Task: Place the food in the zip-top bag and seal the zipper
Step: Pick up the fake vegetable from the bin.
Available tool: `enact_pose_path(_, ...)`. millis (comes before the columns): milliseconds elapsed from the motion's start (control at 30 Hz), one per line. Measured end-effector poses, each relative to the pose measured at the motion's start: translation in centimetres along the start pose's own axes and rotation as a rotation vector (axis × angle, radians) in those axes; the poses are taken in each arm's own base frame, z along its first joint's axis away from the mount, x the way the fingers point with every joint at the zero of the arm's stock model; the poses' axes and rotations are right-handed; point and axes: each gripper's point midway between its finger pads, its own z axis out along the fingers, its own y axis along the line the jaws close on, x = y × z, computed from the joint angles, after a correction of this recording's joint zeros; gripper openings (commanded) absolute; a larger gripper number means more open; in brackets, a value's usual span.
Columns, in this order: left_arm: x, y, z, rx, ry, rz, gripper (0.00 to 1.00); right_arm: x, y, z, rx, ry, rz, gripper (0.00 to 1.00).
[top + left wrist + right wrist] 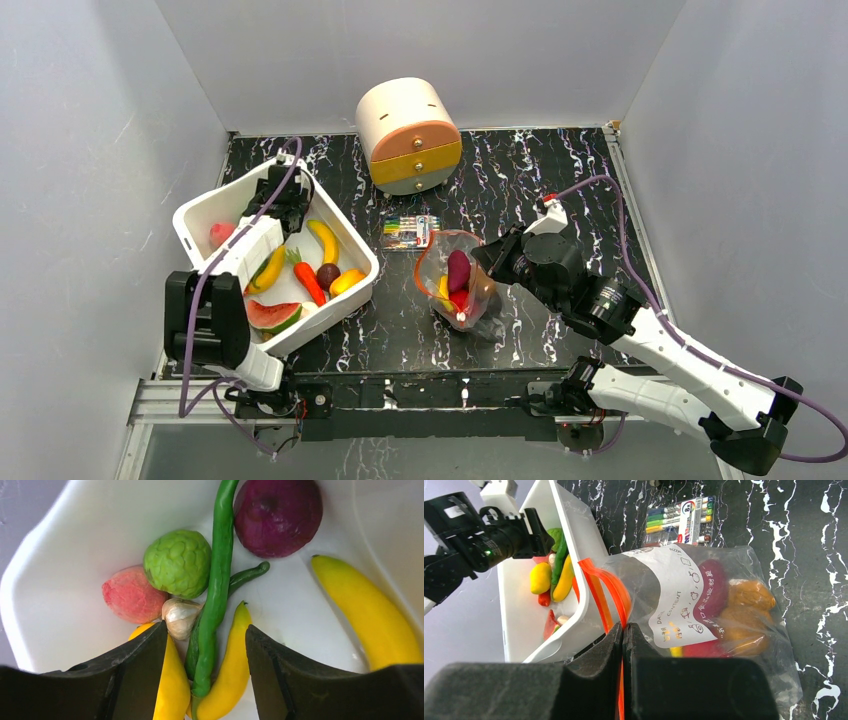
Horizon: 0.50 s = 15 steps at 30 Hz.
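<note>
the zip-top bag (455, 285) sits on the black marbled counter (560, 170) in front of the right arm (600, 300), with its mouth on the side toward the white bin (192, 222). the right jaws are clenched on the zipper (603, 591), pinching the red-orange strip at one edge of the mouth. beyond them the strip loops open, so the bag is unsealed. through the clear plastic show a purple piece (715, 587), orange-brown pieces (749, 596) and bits of red and yellow lower down.

the rest of the food lies in the bin. the left jaws hang over its far end, released, spread apart and gripping nothing. between them lie a long green bean (220, 580) and a curved yellow piece (231, 670), and another yellow piece (172, 685) is partly hidden under one finger. just past the tips are a garlic bulb (179, 616), a bumpy green fruit (177, 562) touching a pink-red piece (130, 595), a purple onion (277, 515) and a banana (370, 612) off to one side. nearer the arm bases the bin holds a carrot (309, 284) and a watermelon slice (272, 318).

the bin's corner wall stands just beside the bag's mouth. a flat pack of coloured pens (410, 231) lies just behind the bag. a round drawer unit (408, 135) sits well apart at the back of the counter.
</note>
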Motion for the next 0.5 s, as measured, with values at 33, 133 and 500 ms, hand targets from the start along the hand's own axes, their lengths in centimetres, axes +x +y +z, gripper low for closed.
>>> enact_pose_path(33, 0.5, 0.0, 0.5, -0.002, 0.011, 0.014, 0.55, 0.0, 0.0, 0.0, 0.0, 0.0, -0.003, 0.0)
enact_pose_path(133, 1.9, -0.1, 1.6, -0.005, 0.046, 0.051, 0.48, -0.1, 0.0, 0.0, -0.001, -0.001, -0.011, 0.0)
enact_pose_path(500, 2.3, 0.2, 3.9, -0.035, 0.041, 0.112, 0.46, 0.0, 0.0, 0.0, -0.005, 0.001, -0.024, 0.0)
